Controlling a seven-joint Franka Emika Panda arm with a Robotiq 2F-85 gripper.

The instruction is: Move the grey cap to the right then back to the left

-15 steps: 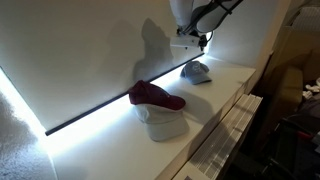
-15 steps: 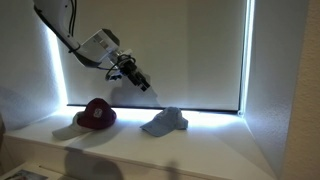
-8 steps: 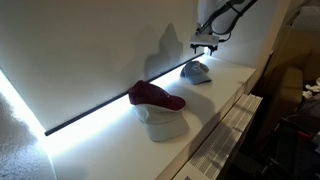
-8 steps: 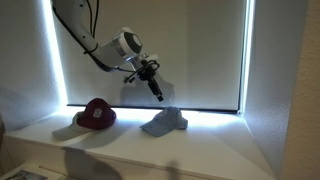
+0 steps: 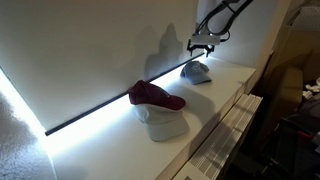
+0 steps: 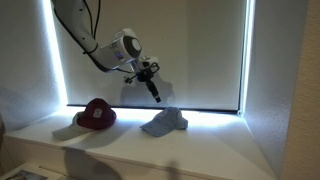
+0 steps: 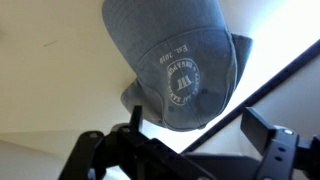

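The grey cap [image 5: 196, 71] lies on the white ledge by the lit window blind; it also shows in an exterior view [image 6: 165, 122]. In the wrist view the grey cap [image 7: 177, 60] fills the upper middle, with a round white emblem on its crown. My gripper [image 5: 202, 46] hangs in the air just above the cap, also seen in an exterior view [image 6: 155, 95]. In the wrist view the gripper [image 7: 185, 150] has its dark fingers wide apart and nothing between them.
A maroon cap [image 5: 154, 96] rests on a pale off-white cap [image 5: 165, 123] further along the white ledge [image 5: 225, 85]; the maroon cap shows in an exterior view [image 6: 95, 113]. The window blind stands right behind the caps. The ledge's front edge drops to a slatted panel [image 5: 232, 130].
My gripper has moved a little sideways above the grey cap, and has come slightly lower. The caps have not moved.
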